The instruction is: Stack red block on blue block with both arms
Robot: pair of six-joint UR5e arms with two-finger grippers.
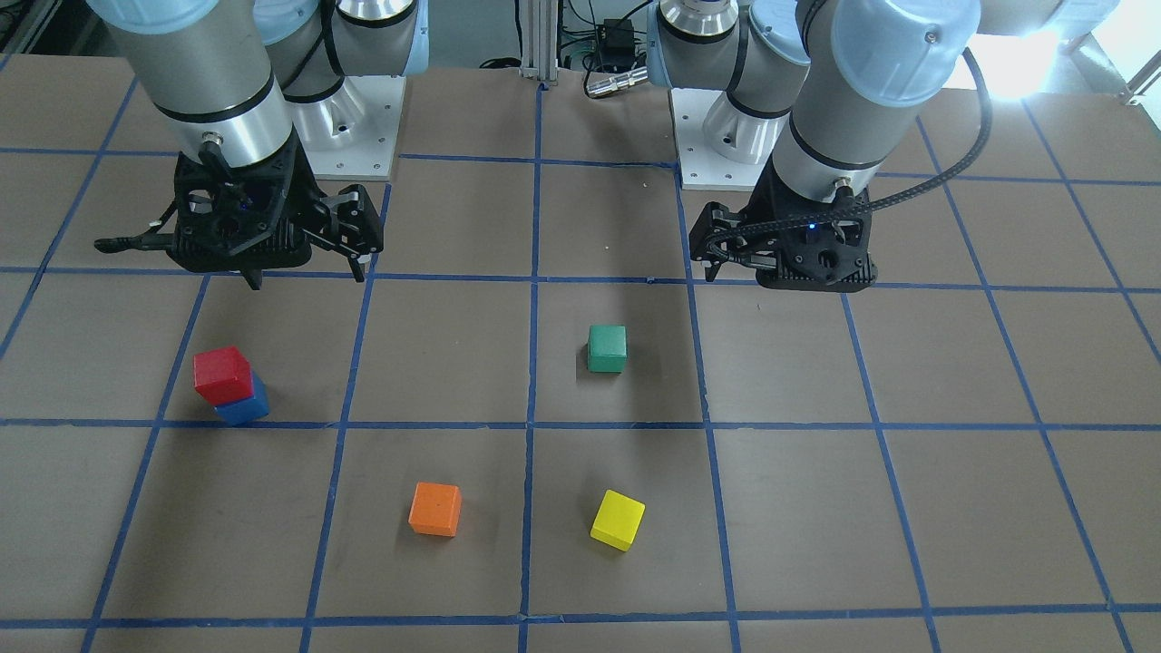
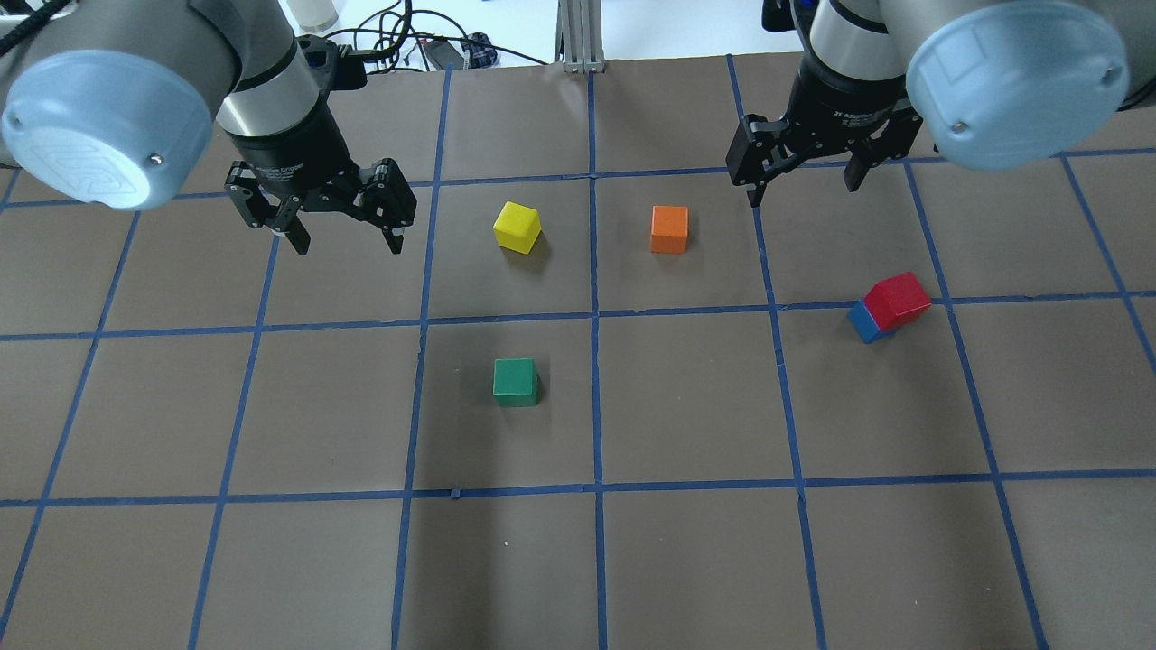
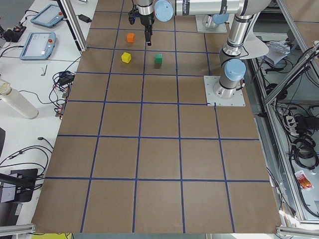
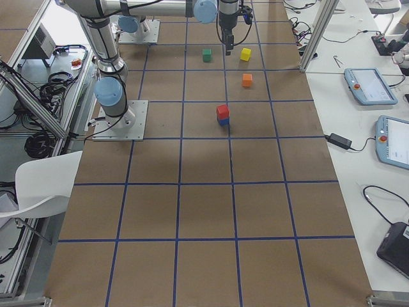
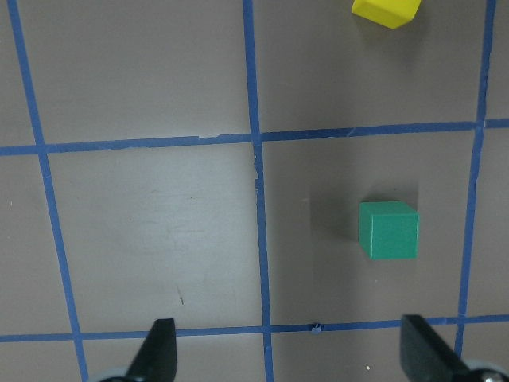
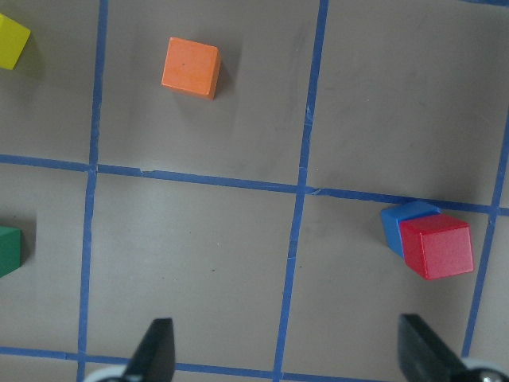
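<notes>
Two cubes made one stack in the front-facing view: the red block (image 1: pixel 222 374) sat on the blue block (image 1: pixel 247 410), twisted slightly so a blue corner peeked out beneath. Your right gripper (image 1: pixel 243 254) hung raised near it, fingers spread and holding nothing. The left gripper (image 1: pixel 782 258) hovered well apart, beyond the green cube (image 1: pixel 606 349), also spread and empty.

From overhead you had the stack in the right arm's half of the table (image 2: pixel 686 406), below and outboard of that gripper's fingertips. The yellow cube (image 2: pixel 517 227) and orange cube (image 2: pixel 669 228) lay between the two grippers.

The right-end view showed the stack small and upright. In the left-end view I could not find it.

The left wrist camera saw only the green cube and a yellow edge between its parted fingertips.

The right wrist camera put the stack ahead of one fingertip, not centred in the gap. I judged the stacking done. Any nudge to square the red block would fall to your right arm, the nearer one, after shifting sideways. A cube offers no long axis to favour.
</notes>
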